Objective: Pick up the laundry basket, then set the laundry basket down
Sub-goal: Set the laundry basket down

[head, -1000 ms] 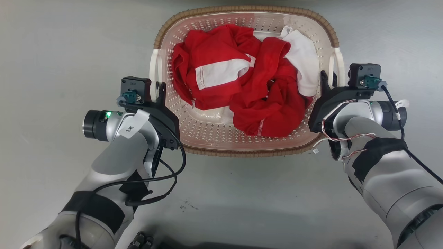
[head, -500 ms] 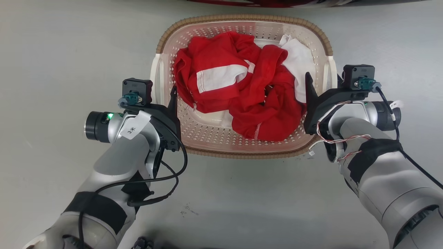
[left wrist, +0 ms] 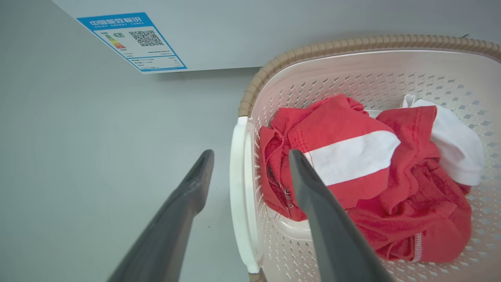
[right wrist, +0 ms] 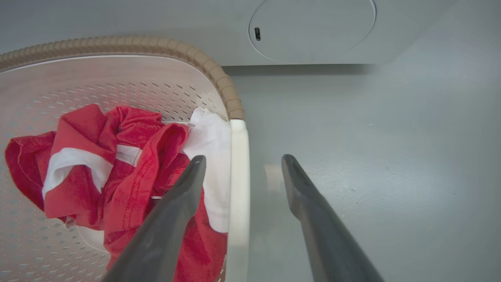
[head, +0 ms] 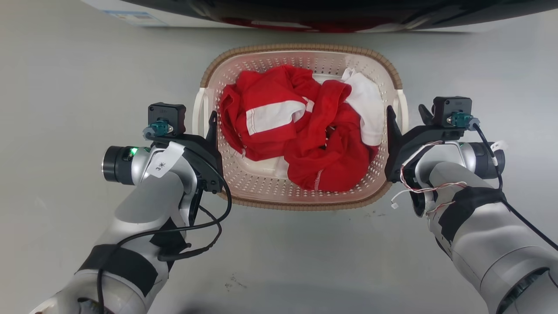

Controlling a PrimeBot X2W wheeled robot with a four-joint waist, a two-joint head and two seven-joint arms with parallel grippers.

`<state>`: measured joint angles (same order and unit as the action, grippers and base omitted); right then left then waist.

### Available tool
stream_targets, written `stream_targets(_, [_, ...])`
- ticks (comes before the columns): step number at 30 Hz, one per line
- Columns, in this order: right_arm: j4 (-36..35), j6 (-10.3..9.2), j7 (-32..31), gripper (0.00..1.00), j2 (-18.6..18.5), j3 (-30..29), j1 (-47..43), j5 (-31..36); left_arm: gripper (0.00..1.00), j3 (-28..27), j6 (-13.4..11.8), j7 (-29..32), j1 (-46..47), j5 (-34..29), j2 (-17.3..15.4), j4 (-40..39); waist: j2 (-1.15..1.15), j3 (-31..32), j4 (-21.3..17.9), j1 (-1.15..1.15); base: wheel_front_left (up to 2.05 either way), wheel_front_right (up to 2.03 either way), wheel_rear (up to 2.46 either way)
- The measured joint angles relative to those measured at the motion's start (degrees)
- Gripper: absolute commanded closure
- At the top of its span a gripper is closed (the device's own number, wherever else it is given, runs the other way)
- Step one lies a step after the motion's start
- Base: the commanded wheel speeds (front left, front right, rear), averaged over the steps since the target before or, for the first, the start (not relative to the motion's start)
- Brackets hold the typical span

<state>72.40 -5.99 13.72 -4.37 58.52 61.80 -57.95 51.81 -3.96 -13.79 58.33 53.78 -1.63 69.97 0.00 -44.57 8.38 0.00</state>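
The laundry basket [head: 305, 204] sat on the grey floor [head: 87, 87], just short of a white machine [right wrist: 313, 23], with red clothes [head: 331, 161] and a white cloth [head: 366, 104] heaped inside. The left gripper [left wrist: 251, 156] straddled the left handle [left wrist: 238, 188], fingers apart, one inside the basket and one outside, not clamped. Same on the other side: the right gripper [right wrist: 243, 157] was spread wide around the right handle [right wrist: 239, 176].
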Motion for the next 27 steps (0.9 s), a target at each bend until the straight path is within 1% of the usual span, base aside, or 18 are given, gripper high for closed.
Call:
stream_targets(4, [0.11, 0.77, 0.05, 0.00, 0.01, -0.13, -0.62, -0.01, 0.00, -0.37, 0.55, -0.21, -0.14, 0.01, -0.04, 0.08, 0.00, 2.02, -0.27, 0.00, 0.00, 0.00, 0.00])
stream_targets(10, [-0.03, 2.47, 0.51, 0.00, -0.12, -0.27, -1.36, 0.01, 0.00, -1.86, 1.52, -0.51, -1.30, 0.49, -0.98, 0.07, 0.00, 5.61, -0.68, 0.00, 0.00, 0.00, 0.00])
stream_targets(17, [-1.92, 4.00, 0.57, 0.00, -0.25, -0.90, -2.25, 0.43, 0.00, -3.47, 1.53, -0.51, -3.96, 0.49, -2.34, -1.02, 0.00, 10.44, -1.12, 0.00, 0.00, 0.00, 0.00])
stream_targets(23, [-4.89, 4.48, 0.57, 0.00, -0.30, -2.99, -4.59, 0.54, 0.00, -5.05, 1.33, -0.51, -7.12, -0.14, -3.41, -3.64, 0.00, 14.94, -1.52, 0.00, 0.00, 0.00, 0.00])
stream_targets(27, [-7.40, 4.47, 0.57, 0.00, -0.27, -4.48, -6.37, 1.12, 0.00, -6.34, 0.19, -0.51, -9.56, -1.09, -4.08, -5.79, 0.00, 18.04, -1.81, 0.00, 0.00, 0.00, 0.00])
